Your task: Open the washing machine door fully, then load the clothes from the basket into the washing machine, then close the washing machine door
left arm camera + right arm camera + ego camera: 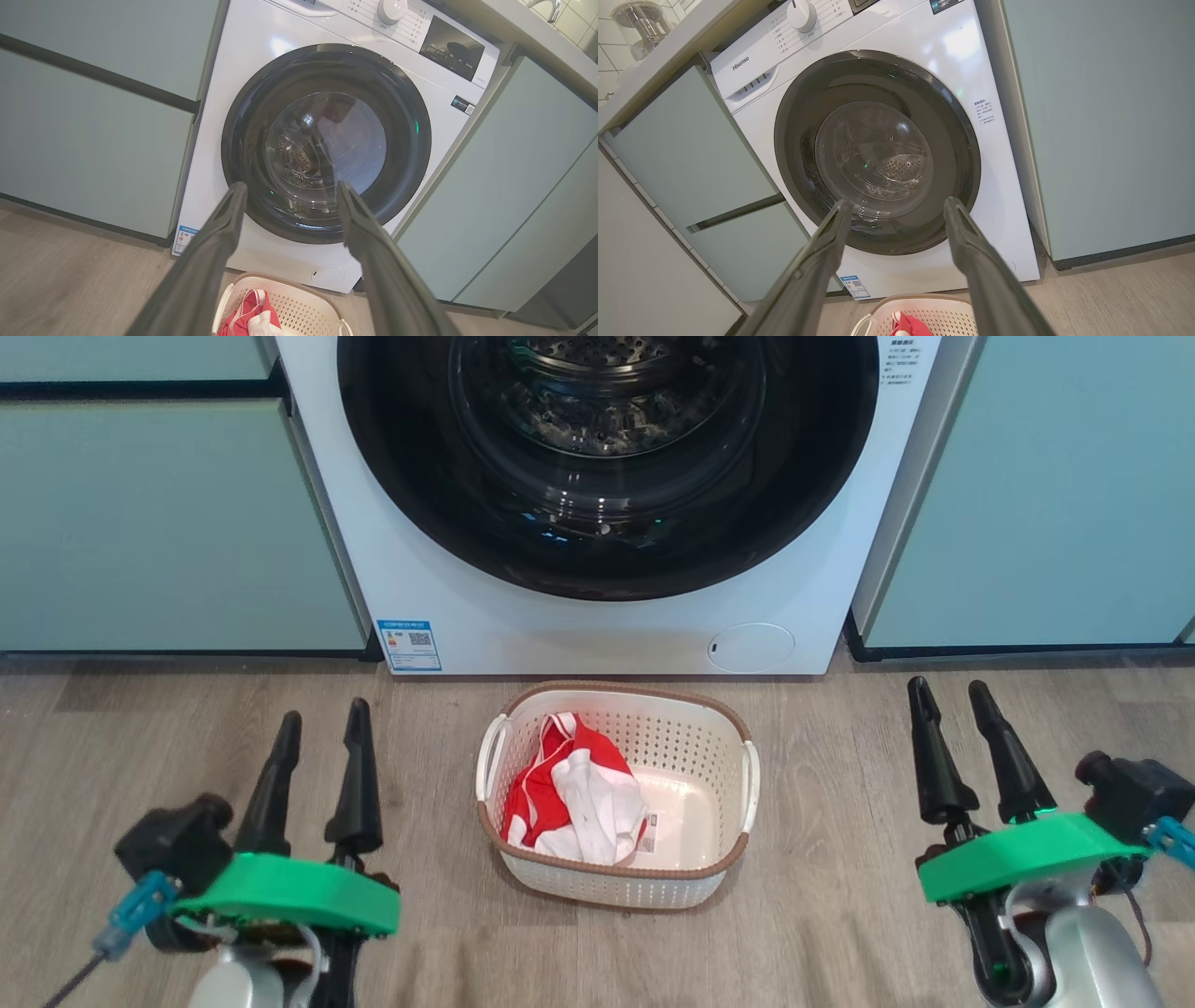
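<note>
White washing machine (579, 625): upper centre of head view, between pale green cabinets (168, 523).
Black-rimmed washing machine door (607, 523): shut, well above left gripper (324, 711) and right gripper (948, 686).
Cream basket (681, 737): centre, on floor (840, 896) between them; clothes (569, 793) in its left half.
Both grippers: lower corners, fingers spread, empty.

Red-and-white clothes (571, 789) in cream perforated basket (695, 747); glossy black door (607, 467).

washing machine door (607, 467) shut, clothes (574, 798) in basket (695, 737)
</note>
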Robot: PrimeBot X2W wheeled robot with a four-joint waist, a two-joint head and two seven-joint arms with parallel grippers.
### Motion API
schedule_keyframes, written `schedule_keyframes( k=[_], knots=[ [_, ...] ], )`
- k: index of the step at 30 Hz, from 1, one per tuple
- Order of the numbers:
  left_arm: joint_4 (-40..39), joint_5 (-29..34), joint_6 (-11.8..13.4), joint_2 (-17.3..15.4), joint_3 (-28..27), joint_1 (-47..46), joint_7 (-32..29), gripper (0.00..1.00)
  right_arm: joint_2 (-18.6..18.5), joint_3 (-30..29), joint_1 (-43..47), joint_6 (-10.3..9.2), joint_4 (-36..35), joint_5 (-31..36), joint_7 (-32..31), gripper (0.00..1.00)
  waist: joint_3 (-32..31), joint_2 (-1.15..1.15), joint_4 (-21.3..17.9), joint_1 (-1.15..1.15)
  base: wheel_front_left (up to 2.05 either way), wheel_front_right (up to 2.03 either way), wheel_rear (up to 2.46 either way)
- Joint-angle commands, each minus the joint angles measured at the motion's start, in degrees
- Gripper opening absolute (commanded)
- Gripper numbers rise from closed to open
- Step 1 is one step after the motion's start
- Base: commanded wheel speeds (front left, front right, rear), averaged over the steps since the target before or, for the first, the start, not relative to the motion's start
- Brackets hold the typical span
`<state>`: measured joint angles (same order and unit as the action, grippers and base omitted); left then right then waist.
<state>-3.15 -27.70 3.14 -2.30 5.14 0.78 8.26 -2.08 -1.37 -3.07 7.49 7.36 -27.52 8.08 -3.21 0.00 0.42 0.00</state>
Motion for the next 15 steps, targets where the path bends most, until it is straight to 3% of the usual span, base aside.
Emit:
schedule_keyframes(
  k=[1, 10, 15],
  knots=[
    [-2.6, 2.0, 0.5, -0.8, -0.8, -1.6, 0.8, 1.00, -0.7, 1.3, -3.0, 0.00, -1.9, 1.8, 0.9, 1.00, 0.0, 0.00, 0.0, 0.00, 0.00, 0.00, 0.00],
    [0.0, 7.4, 1.0, -1.0, 0.6, -0.7, 2.3, 1.00, -0.7, 1.8, -3.4, 0.00, -0.8, 5.8, 2.4, 1.00, -0.2, 0.00, -0.2, 0.00, 0.00, 0.00, 0.00],
    [2.0, 10.7, 0.6, -0.9, 1.1, -0.3, 3.1, 1.00, -0.7, 2.4, -3.4, 0.00, 3.2, 8.6, 3.3, 1.00, -0.5, 0.00, -0.3, 0.00, 0.00, 0.00, 0.00]
  ],
)
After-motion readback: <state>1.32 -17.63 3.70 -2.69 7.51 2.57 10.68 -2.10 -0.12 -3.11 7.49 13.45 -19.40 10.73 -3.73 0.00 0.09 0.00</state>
